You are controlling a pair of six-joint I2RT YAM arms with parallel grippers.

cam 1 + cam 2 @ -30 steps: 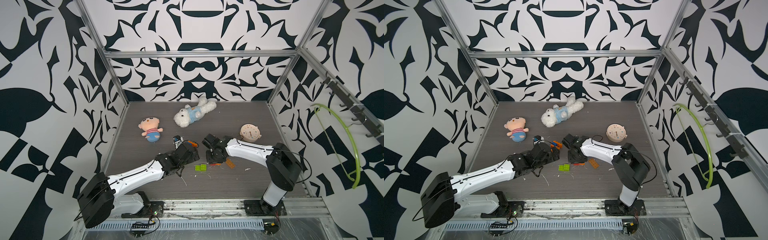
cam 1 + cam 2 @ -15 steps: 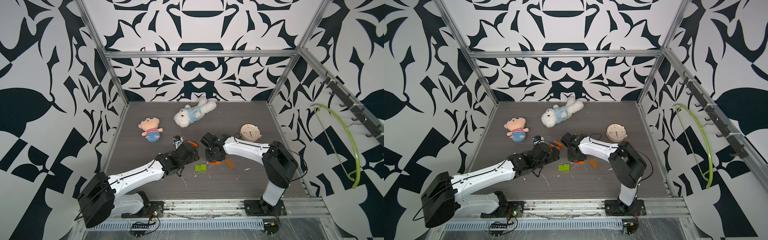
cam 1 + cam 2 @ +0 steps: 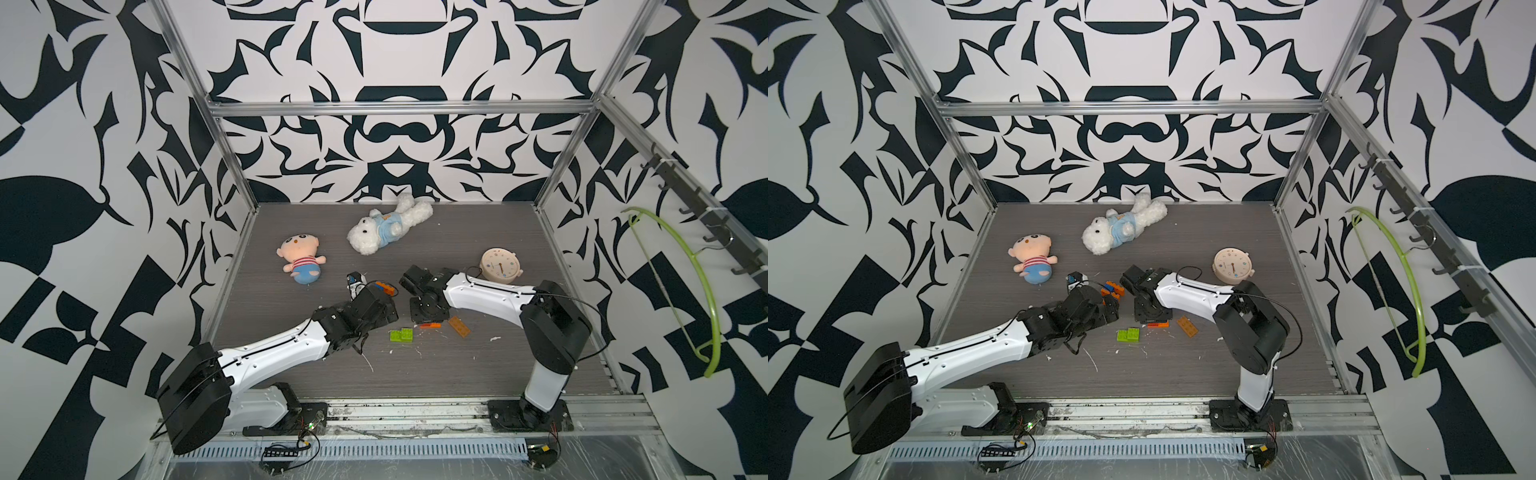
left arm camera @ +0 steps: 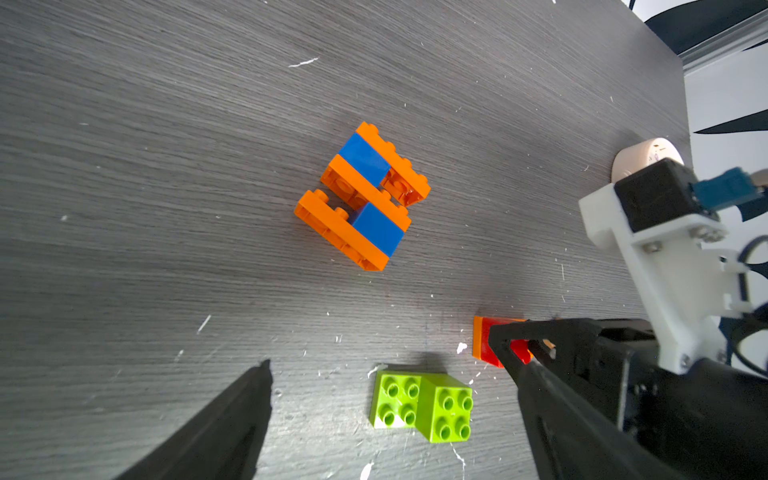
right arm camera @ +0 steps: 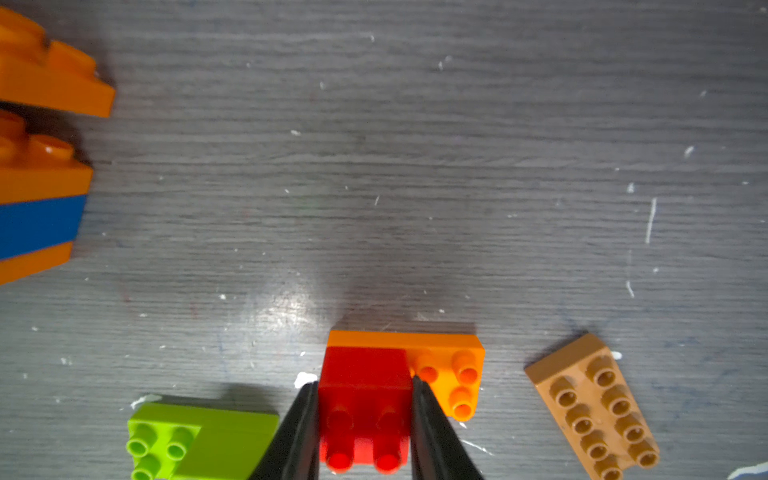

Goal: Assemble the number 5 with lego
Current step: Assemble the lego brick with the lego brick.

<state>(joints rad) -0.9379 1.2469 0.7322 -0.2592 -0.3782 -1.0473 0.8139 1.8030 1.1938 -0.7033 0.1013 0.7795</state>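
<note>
Near the middle of the table [image 3: 457, 374], a little to the right, the right gripper [image 5: 363, 384] is clenched on a red brick [image 5: 363, 419]. Its two black fingers [image 5: 299, 432] press the brick's opposite sides. We note that the red brick sits stud-up on one half of an orange plate [image 5: 457, 374], whose other half shows bare studs. Whether the plate rests on the wood or hangs just above it, we cannot tell.

Just left of that pair lie the green bricks [image 3: 402, 335], two joined at different heights, studs up. Just right of it lies a tan brick [image 3: 459, 326], flat, loose and turned at an angle. Farther back and to the left we see the orange-and-blue cluster [image 4: 365, 195]: three orange bars with two blue bricks between them, lying on its side, touched by neither arm.

Left gripper [image 4: 384, 357]: released, jaws spread wide, nothing between them, low over the table near the cluster and the green bricks.

Far side: a plush doll [image 3: 301, 259] at left, a white plush dog [image 3: 386, 228] towards the back, a round clock [image 3: 500, 266] at right, all well apart from the bricks.
</note>
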